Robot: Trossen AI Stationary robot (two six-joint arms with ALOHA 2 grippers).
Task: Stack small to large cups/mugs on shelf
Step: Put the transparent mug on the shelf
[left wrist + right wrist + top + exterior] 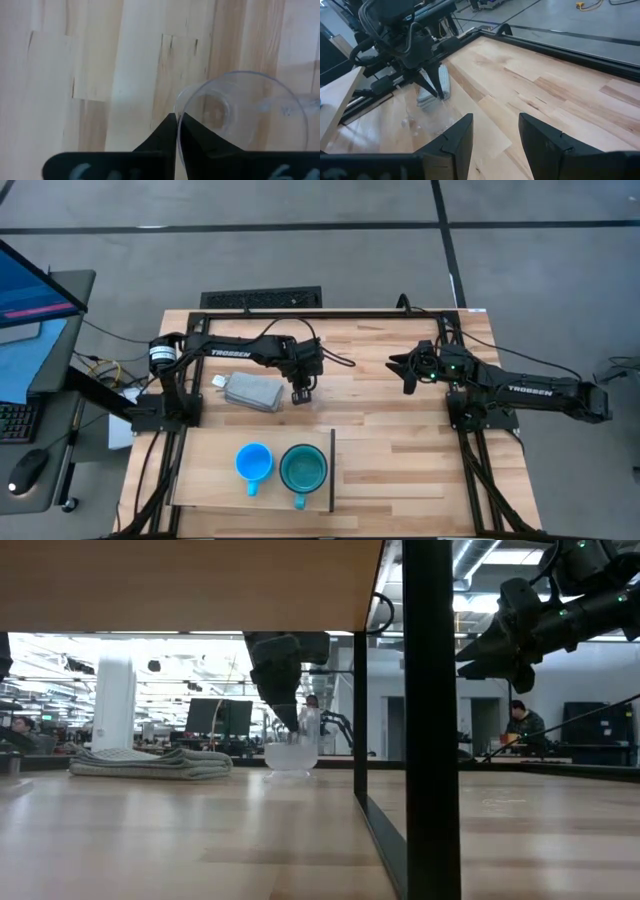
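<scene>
Looking straight down: two arms, two mugs, one shelf (215,470). Blue mug (253,463) and teal mug (303,468) side by side on the shelf, teal one nearest the dark edge. One grey folded cloth (252,392) on the tabletop (380,380), just beside the left gripper (299,393). Right gripper (408,372) well apart, over bare wood on the other side.

At table height: one clear cup (291,754) upright on the table, left gripper (290,723) down at its rim. Cloth (150,762) lying flat, off to one side of the cup. Right gripper (492,658) held high. People seated far back in the room.

From the left wrist: fingers (160,140) pressed together, pinching the clear cup's wall (240,115), one finger inside, one outside.

From the right wrist: own fingers (457,137) part open, holding nothing; left gripper (431,84) seen across the table, beside the cloth (437,85).
</scene>
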